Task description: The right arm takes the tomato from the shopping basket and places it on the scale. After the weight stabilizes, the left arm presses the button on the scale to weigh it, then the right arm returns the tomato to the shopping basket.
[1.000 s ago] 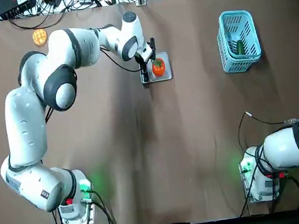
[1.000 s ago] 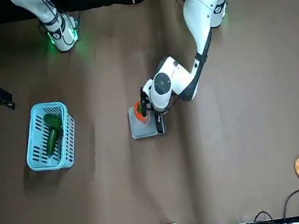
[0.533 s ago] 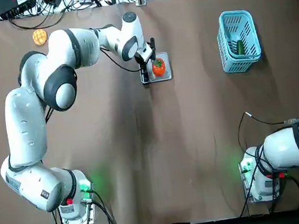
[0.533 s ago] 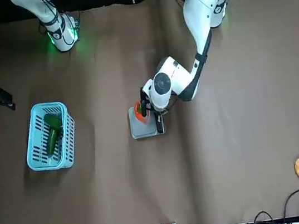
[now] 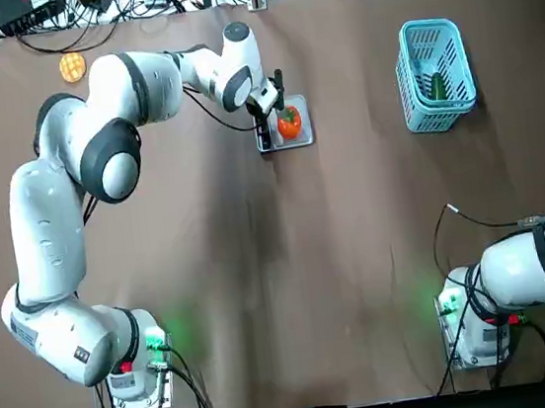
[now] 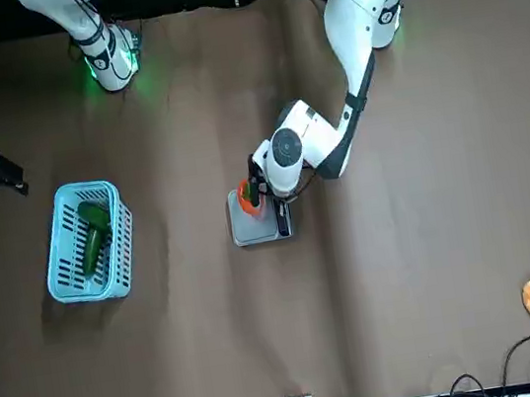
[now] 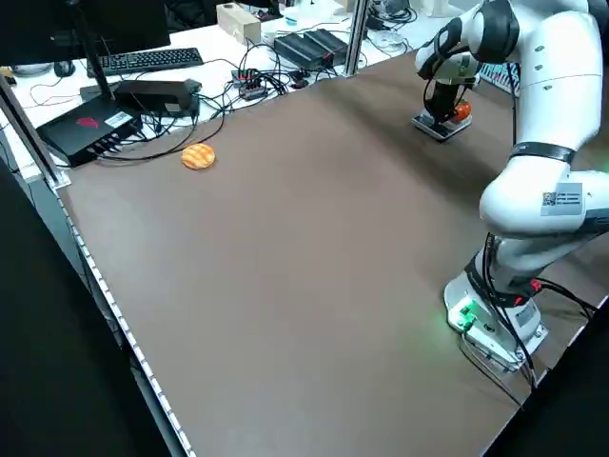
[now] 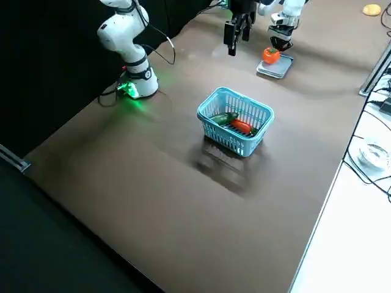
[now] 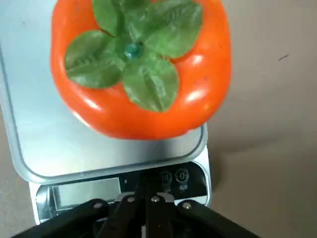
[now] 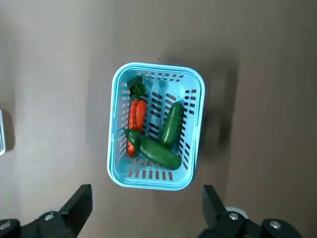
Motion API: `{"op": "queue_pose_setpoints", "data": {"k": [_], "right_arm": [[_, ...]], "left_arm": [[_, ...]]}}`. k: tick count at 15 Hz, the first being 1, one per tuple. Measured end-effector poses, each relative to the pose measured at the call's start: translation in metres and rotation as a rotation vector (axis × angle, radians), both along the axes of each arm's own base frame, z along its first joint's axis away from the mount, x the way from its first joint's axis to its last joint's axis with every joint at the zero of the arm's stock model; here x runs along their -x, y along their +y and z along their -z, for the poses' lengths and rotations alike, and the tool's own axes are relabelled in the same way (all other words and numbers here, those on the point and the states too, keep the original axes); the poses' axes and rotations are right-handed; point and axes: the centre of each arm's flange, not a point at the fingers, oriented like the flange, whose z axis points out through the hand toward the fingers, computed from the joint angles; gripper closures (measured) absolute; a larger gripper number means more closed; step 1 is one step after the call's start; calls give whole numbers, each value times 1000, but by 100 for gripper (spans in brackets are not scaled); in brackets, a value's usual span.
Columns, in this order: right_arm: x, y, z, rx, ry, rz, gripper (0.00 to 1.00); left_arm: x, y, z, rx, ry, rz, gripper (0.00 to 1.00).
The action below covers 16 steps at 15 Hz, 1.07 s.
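The tomato point(image 9: 141, 67) is seen resting on the silver platform of the scale point(image 9: 34, 148), just beyond the tips of the left gripper point(image 9: 143, 210). The left gripper is held over the dark strip along the scale's edge, where the display and buttons are found; its fingers are brought together, tips touching, with nothing between them. Whether the tips actually touch the strip cannot be told.

From overhead, the scale point(image 5: 298, 136) and tomato point(image 5: 288, 121) are seen directly beside the left gripper point(image 5: 264, 115), on the side toward the basket.

The shopping basket point(image 10: 153, 124) is viewed directly below the right gripper point(image 10: 148, 218), whose fingers are spread wide and hold nothing. Green vegetables point(image 10: 161, 153) and a red one point(image 10: 136, 116) are lying in it. The basket point(image 5: 434, 73) stands well apart from the scale.

A yellow-orange disc point(image 5: 73, 66) is far to the left of the left gripper, near the table's edge.
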Motion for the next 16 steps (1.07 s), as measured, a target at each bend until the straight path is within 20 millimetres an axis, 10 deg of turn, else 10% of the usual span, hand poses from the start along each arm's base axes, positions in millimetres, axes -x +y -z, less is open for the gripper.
{"op": "queue_pose_setpoints", "data": {"k": [16], "right_arm": [[0, -2, 1, 0, 3, 4, 2]], "left_arm": [[-9, 3, -6, 8, -12, -26, 99]]}}
